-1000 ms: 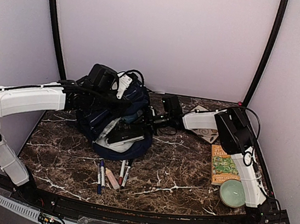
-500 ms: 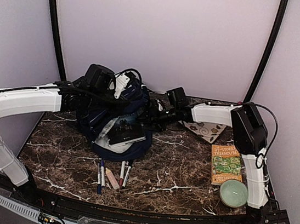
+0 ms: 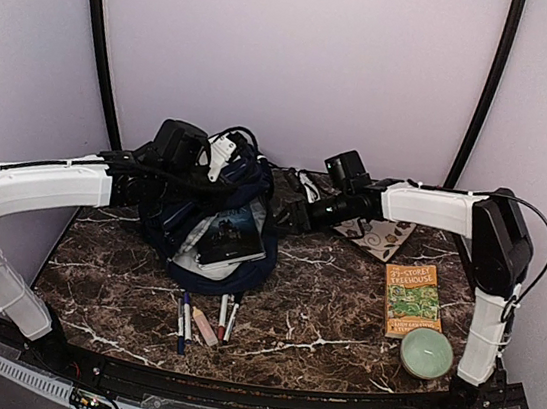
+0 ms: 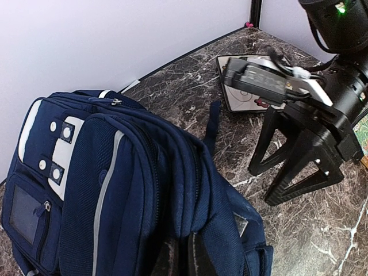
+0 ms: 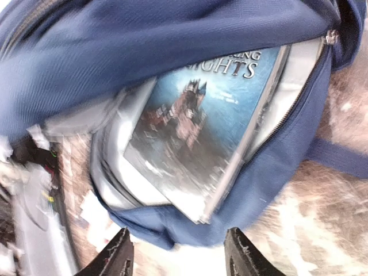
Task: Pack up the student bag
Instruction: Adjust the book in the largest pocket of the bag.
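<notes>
My right tool (image 5: pixel 179 256) has backed off, spread and empty, leaving the book (image 5: pixel 195 121) in the student bag (image 3: pixel 172 223), whose top my left tool (image 3: pixel 218 153) pinches up: one item packed.

Bag: navy-blue fabric backpack (image 3: pixel 182 225), just left of the right gripper (image 3: pixel 285 215)
Book: dark-covered paperback (image 3: pixel 232 237) in its mouth, near that gripper's tips

The student bag (image 3: pixel 208 206) sits at the back left of the table (image 3: pixel 330 313), with a book (image 3: pixel 231 237) lying in its open mouth. Pens (image 3: pixel 182 322) lie in a row just in front of it. The right gripper (image 3: pixel 287 216) hangs just right of the bag. Farther right lies a paperback (image 3: pixel 410 299), with a candle (image 3: pixel 425 353) in front of it and a notebook (image 3: pixel 382 237) behind.
</notes>
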Controlling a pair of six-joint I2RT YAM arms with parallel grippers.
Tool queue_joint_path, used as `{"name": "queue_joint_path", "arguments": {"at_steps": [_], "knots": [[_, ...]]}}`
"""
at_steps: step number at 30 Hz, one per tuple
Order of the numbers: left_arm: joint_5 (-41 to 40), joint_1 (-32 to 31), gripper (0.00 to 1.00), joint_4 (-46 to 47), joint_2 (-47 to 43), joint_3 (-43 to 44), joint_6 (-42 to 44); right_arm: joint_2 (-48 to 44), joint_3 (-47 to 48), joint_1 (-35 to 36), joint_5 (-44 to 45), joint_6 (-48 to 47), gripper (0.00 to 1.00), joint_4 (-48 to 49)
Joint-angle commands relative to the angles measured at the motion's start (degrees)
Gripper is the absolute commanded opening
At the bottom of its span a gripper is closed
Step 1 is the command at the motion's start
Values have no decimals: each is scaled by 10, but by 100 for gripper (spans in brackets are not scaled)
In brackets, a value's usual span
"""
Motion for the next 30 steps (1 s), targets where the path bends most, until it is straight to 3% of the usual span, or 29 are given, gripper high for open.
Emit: {"name": "queue_joint_path", "arguments": {"at_steps": [1,9,18,30], "knots": [[8,-6,0,73,-38,1,-5,-51,-63,4,82,-247,49,4],[13,-6,0,77,-38,1,-17,-53,-107,33,181,-422,46,58],[12,-6,0,73,-38,2,-17,2,-67,61,185,-429,43,52],[10,-6,0,72,-40,1,-18,65,-7,98,248,-428,49,60]]}}
